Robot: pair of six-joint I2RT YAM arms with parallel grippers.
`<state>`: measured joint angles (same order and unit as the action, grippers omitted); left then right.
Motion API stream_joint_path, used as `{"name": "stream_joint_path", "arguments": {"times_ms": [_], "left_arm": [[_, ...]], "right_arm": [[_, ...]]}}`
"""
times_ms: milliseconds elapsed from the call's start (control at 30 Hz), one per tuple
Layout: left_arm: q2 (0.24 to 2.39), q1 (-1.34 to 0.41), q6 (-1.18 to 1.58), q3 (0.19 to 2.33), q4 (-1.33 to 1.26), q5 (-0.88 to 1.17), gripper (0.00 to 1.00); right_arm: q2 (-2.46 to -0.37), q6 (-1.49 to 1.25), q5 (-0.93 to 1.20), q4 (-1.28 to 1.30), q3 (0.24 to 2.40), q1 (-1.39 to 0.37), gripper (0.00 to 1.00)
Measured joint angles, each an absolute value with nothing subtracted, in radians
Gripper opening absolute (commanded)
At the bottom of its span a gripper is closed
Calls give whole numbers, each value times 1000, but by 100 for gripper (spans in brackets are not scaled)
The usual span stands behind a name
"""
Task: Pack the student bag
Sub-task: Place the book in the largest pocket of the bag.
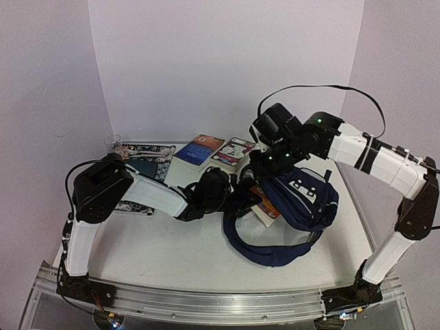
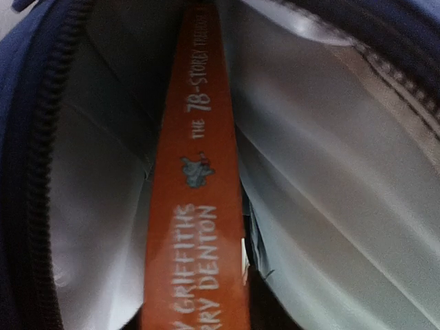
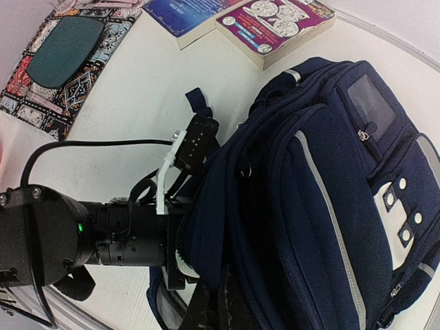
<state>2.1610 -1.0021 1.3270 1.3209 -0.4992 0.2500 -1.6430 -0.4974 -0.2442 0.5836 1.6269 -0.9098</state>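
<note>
The bag (image 1: 302,199) lies on its side at the right-centre of the surface (image 1: 172,254): navy fabric, grey stripes (image 3: 330,213), white buckle patches (image 3: 402,216), dark straps curling toward me. My left arm (image 3: 130,234) reaches into its open mouth. The left gripper is hidden inside, so I cannot tell its width. Within are pale lining (image 2: 330,172) and an orange book (image 2: 196,206). My right gripper (image 3: 210,309) is closed tight at the opening's edge.

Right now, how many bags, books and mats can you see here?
Bags: 1 (navy backpack)
Books: 3 (blue-covered book, purple-covered book, orange-spined book inside the backpack)
Mats: 1 (patterned mat)
Total: 5
</note>
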Motion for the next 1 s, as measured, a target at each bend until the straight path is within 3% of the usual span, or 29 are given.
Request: {"name": "stream_joint_path", "arguments": {"times_ms": [200, 467, 633, 767, 1000], "left_arm": [[2145, -1013, 1275, 1283, -535, 230, 57], [1992, -1024, 1158, 1135, -492, 201, 59], [1929, -1035, 1096, 1133, -447, 178, 30], [1961, -1041, 1099, 1167, -430, 187, 14], [2039, -1042, 1171, 1252, -422, 189, 0]], "right_arm": [[-1628, -499, -280, 568, 1607, -913, 0], [-1609, -498, -315, 554, 1577, -913, 0], [-1607, -498, -323, 546, 1570, -912, 0], [-1607, -499, -323, 546, 1570, -912, 0], [-1607, -502, -319, 544, 1570, -908, 0]]}}
